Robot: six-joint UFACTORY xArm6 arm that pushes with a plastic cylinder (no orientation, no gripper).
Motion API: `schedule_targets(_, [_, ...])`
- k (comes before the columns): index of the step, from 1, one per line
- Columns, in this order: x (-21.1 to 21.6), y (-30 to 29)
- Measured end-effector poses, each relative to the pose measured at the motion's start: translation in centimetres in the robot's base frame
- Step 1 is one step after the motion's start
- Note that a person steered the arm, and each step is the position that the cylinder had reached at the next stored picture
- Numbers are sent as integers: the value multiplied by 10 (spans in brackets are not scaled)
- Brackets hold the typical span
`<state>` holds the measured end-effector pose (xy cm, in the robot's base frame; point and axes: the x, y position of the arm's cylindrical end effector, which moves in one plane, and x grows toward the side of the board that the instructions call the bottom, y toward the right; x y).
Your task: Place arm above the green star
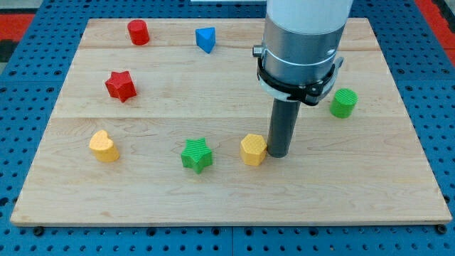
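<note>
The tool, a jawless dark rod, has its tip point(276, 154) touching the yellow plastic hexagonal block point(253, 149); heading left toward the green plastic star point(196, 155) risks shoving yellow into it.

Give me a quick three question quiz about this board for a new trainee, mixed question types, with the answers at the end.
1. True or false: my tip is right beside the yellow hexagon block.
2. Which block sits just to the view's left of the yellow hexagon block? A red star B green star C blue block
3. How many green blocks are on the board?

Key: 1 true. 2 B. 3 two, the green star and the green cylinder.
</note>
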<state>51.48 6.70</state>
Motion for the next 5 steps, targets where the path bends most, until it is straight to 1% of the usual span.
schedule_targets(1, [-5,-1])
schedule_targets(2, [-7,-13])
schedule_targets(3, [-7,-41])
schedule_targets(4, [-8,-47])
schedule_targets(5, [-22,0])
